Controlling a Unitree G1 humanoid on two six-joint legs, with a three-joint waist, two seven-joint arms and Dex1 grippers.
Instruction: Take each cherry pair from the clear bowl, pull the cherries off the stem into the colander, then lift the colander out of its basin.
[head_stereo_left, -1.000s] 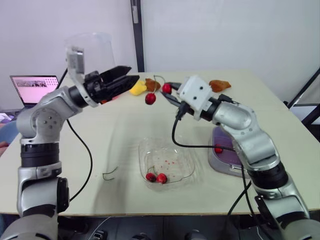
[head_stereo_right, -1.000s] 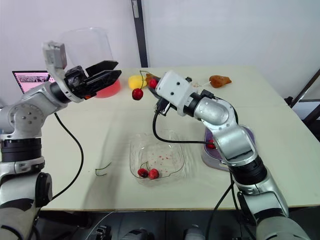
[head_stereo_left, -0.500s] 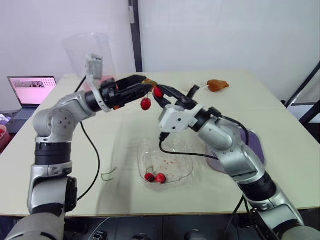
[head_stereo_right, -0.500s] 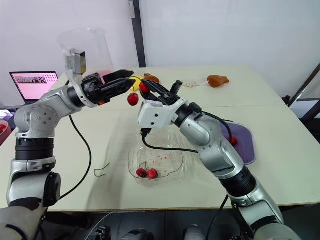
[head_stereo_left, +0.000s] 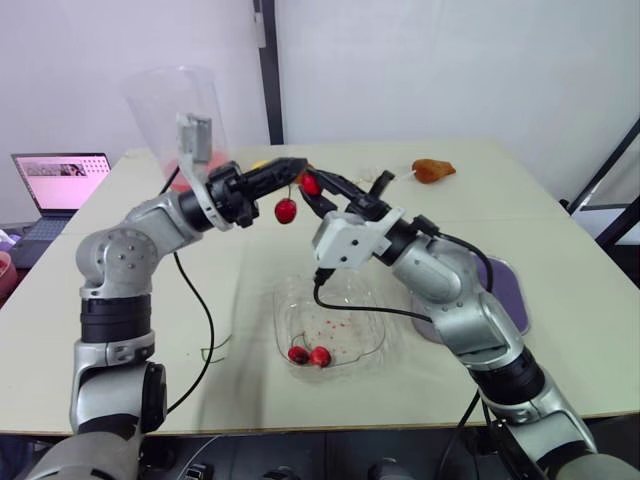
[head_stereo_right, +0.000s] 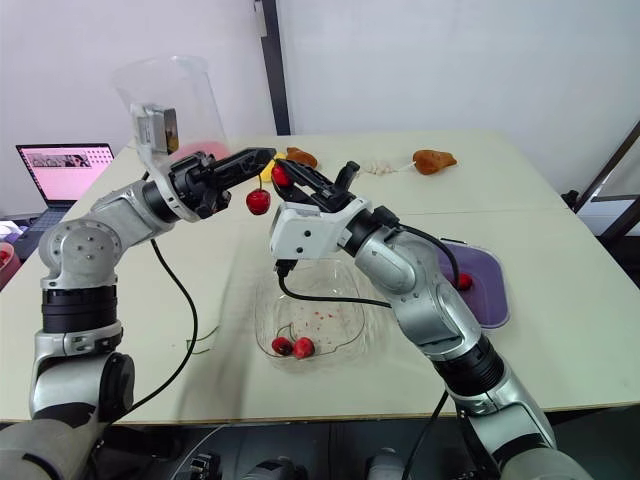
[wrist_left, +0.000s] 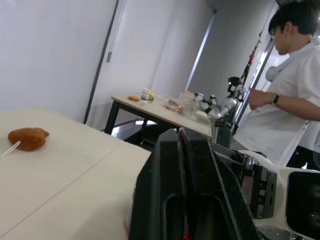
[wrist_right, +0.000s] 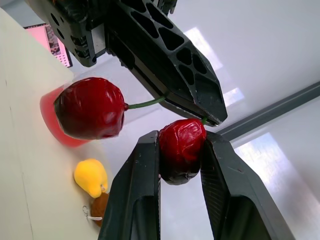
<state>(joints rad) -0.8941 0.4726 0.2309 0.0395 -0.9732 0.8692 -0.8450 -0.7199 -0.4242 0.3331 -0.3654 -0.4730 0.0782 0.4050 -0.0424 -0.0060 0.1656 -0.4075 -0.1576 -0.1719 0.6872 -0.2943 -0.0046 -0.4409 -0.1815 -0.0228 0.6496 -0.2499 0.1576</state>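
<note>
Glossy red cherry pair (wrist_right: 91, 107) hangs over the beige table (head_stereo_left: 240, 290). The left gripper (head_stereo_left: 290, 170) is pressed together on its green stem (wrist_right: 145, 103). The right gripper (wrist_right: 181, 140) pinches one cherry while the other dangles.

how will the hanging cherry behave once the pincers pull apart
Probably swings: the hanging cherry dangles free on a thin stem held by the left pincer. It looks round and glossy, so if it drops it would likely roll. The stem seems bendy, curving slightly under its weight, while the right pincer clamps the other cherry.
</note>
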